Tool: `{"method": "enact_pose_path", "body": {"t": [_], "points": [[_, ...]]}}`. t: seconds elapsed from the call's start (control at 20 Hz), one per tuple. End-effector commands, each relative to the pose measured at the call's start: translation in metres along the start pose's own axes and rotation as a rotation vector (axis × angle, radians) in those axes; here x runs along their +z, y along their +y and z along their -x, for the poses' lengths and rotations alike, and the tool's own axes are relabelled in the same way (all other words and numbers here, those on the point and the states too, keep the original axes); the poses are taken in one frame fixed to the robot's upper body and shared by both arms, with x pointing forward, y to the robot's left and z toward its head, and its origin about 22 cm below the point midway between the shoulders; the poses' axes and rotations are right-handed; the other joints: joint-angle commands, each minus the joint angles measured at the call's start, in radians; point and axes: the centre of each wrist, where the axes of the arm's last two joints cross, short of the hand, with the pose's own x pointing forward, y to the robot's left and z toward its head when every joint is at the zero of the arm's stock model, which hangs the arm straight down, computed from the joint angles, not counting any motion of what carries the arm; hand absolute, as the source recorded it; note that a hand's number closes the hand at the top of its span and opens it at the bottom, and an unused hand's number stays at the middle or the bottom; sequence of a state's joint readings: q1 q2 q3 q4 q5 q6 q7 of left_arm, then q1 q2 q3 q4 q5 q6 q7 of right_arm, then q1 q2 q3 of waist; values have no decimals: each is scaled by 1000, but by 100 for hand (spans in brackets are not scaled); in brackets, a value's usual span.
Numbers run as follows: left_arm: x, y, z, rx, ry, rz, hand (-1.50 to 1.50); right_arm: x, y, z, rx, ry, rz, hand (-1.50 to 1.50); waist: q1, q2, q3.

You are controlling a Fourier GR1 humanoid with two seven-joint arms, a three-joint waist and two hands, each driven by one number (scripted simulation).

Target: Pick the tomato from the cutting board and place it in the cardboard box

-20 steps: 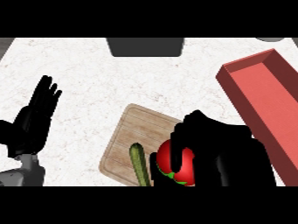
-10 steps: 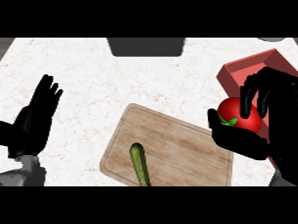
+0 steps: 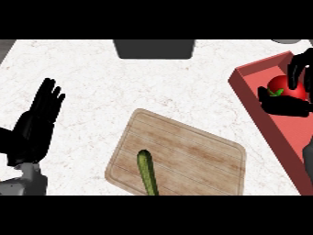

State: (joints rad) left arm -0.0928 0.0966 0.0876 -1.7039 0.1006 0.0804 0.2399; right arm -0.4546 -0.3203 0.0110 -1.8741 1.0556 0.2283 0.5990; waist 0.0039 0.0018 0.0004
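While the right hand [image 3: 301,87] curls its fingers and thumb around the tomato [image 3: 285,88], it holds the fruit above the interior of the red box [image 3: 254,80], off the cutting board [image 3: 186,156]. This position judges as preparation for release. A green vegetable [image 3: 147,172] lies on the board. At the view's left, the left hand [image 3: 40,121] rests open, fingers straight, holding nothing.
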Motion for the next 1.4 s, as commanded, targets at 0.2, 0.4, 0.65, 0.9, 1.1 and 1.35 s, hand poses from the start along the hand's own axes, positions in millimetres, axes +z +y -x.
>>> {"method": "enact_pose_path", "body": {"t": [0.2,0.4,0.65,0.9,1.1,1.35], "points": [[-9,-12,-3,3,12,-6,0,-23,47,55,283,26,-252,150,-1,4,0],[-5,-9,-4,-15,1,-12,0,-35,50,87,338,128,-472,-150,-4,0,0],[-2,2,11,7,12,15,0,-57,64,115,127,83,-361,-150,3,0,0],[-6,-5,14,3,-6,1,0,-65,49,92,-79,-35,-5,-150,5,2,1],[-13,2,4,1,10,-14,0,-62,43,84,-320,-58,79,-150,-7,-1,1],[-2,2,-4,8,6,-20,0,-64,11,119,-630,43,86,-150,-21,-13,1]]}}
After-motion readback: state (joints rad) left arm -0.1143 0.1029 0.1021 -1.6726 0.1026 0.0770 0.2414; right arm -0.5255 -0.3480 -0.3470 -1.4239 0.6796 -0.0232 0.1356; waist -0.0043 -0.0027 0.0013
